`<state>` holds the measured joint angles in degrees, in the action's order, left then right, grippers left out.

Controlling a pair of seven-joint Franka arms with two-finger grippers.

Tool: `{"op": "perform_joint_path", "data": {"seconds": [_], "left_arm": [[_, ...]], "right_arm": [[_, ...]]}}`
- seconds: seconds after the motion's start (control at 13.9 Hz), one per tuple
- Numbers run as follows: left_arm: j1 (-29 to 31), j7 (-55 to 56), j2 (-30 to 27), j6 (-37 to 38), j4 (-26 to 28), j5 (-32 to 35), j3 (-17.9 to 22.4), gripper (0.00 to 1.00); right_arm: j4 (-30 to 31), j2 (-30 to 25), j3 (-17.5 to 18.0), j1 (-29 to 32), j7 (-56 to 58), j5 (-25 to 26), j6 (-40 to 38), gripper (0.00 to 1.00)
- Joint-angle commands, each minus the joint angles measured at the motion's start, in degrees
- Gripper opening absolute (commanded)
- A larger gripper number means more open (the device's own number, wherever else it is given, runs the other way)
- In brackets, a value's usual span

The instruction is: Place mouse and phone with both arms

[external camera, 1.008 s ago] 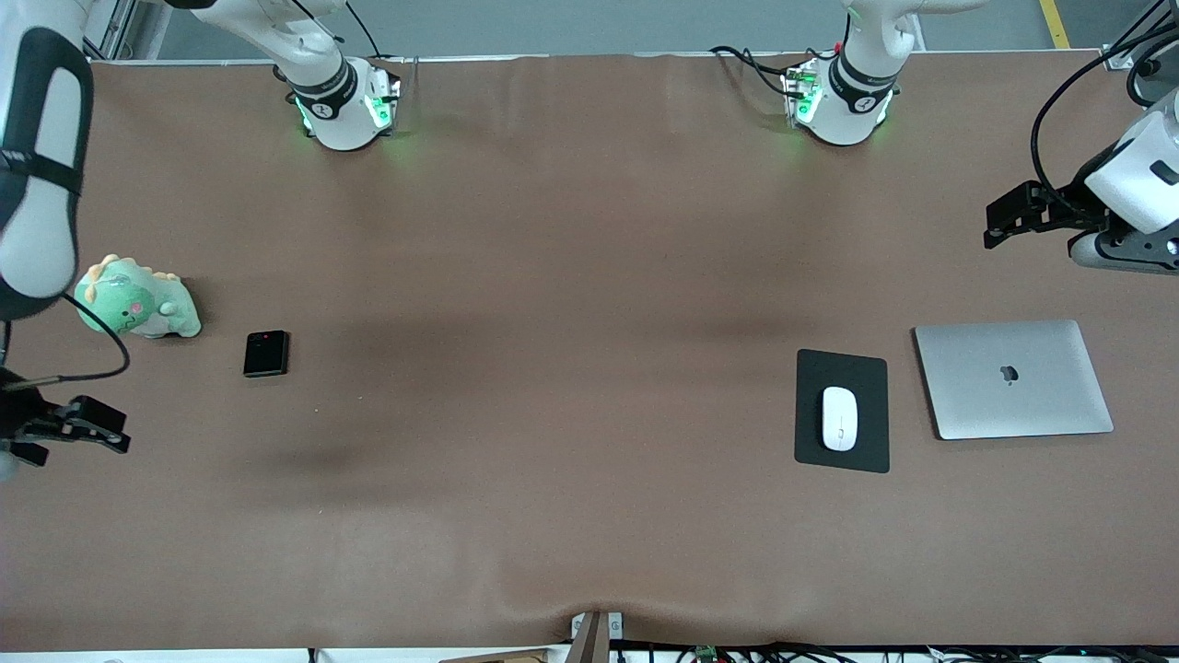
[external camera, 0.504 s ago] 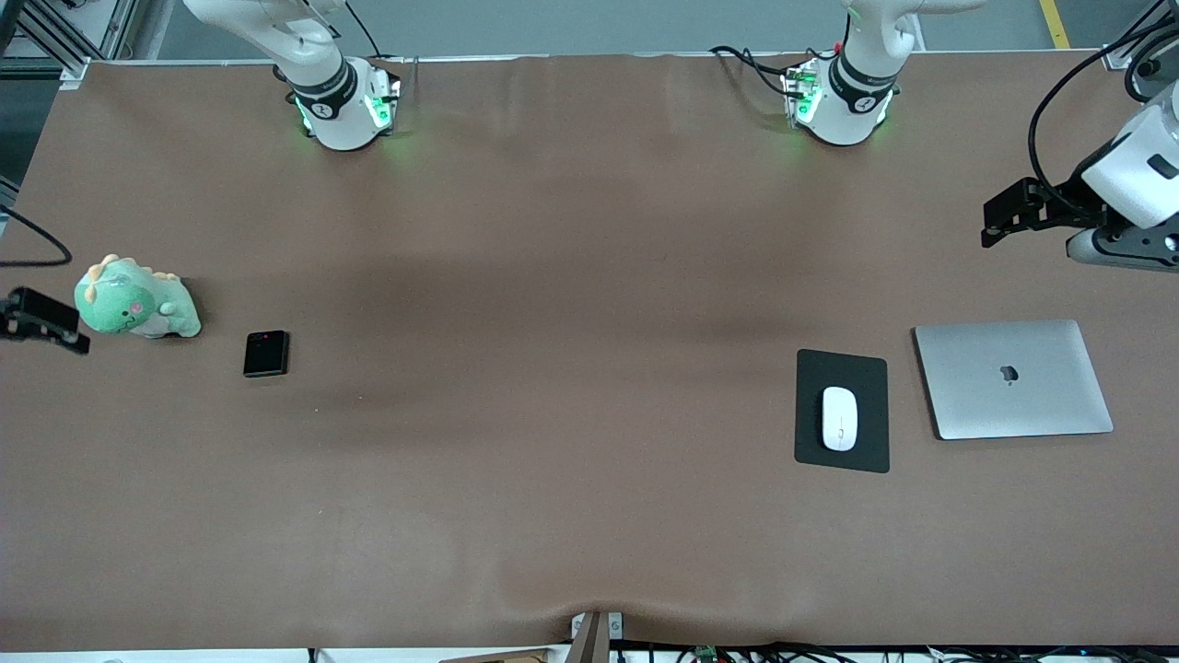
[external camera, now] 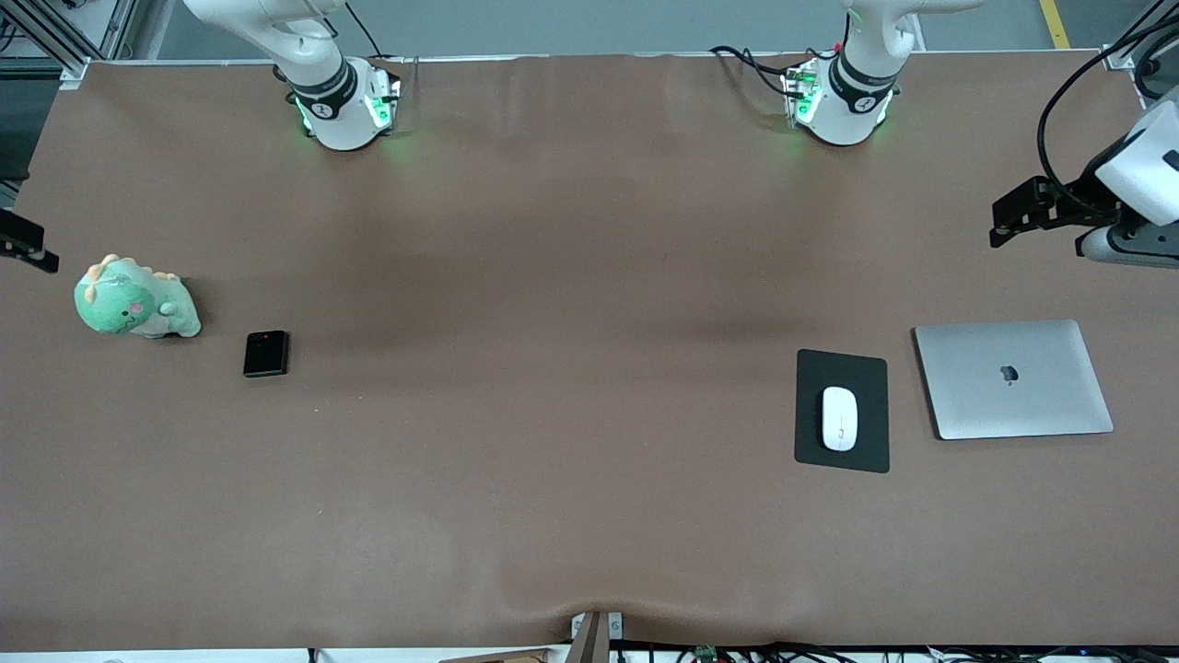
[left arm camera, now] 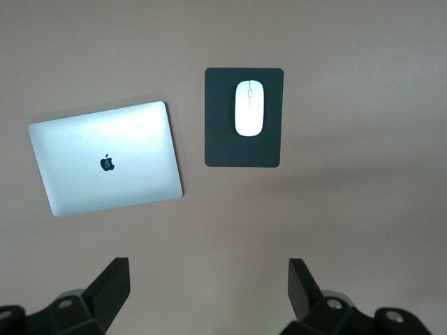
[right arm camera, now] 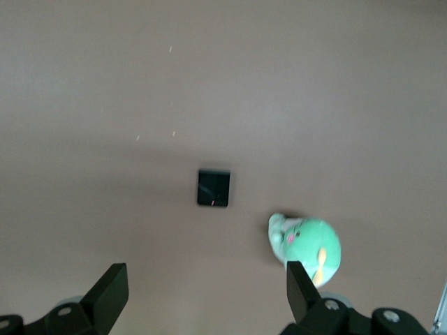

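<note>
On my screen the small white oval computer mouse (external camera: 839,418) lies in the middle of a matte black rectangular pad (external camera: 842,368), toward the left arm's end of the brown desk (external camera: 571,368). Just beside the pad, further toward that end, I see a closed silver laptop (external camera: 1013,379) with a dark logo. The left end effector (external camera: 1006,221) hangs in the air over the desk at about 1 o'clock from the laptop in the front view, holding nothing; its wrist view shows the two black fingers (left arm camera: 112,287) wide apart. The small glossy black near-square phone (external camera: 266,354) lies flat toward the right arm's end, and a green plush dinosaur toy (external camera: 134,302) sits near it at about 10 o'clock. The right end effector (right arm camera: 206,296) is high over this area, also spread wide and empty.
</note>
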<state>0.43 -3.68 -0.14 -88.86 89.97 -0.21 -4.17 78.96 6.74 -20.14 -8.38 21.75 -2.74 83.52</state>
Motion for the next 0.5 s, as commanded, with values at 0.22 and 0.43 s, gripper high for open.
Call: {"op": "perform_joint_path", "data": {"seconds": [0.22, 0.43], "left_arm": [[1.0, -0.1, -0.6, -0.2, -0.1, 1.1, -0.4, 1.00], [1.0, -0.1, -0.6, -0.1, -0.1, 1.1, -0.4, 1.00]], "right_arm": [[2.8, -5.0, 0.8, 0.1, 0.4, 1.8, -4.7, 1.00], [3.0, -5.9, 1.4, -1.2, 0.4, 3.8, -5.5, 1.00]]}}
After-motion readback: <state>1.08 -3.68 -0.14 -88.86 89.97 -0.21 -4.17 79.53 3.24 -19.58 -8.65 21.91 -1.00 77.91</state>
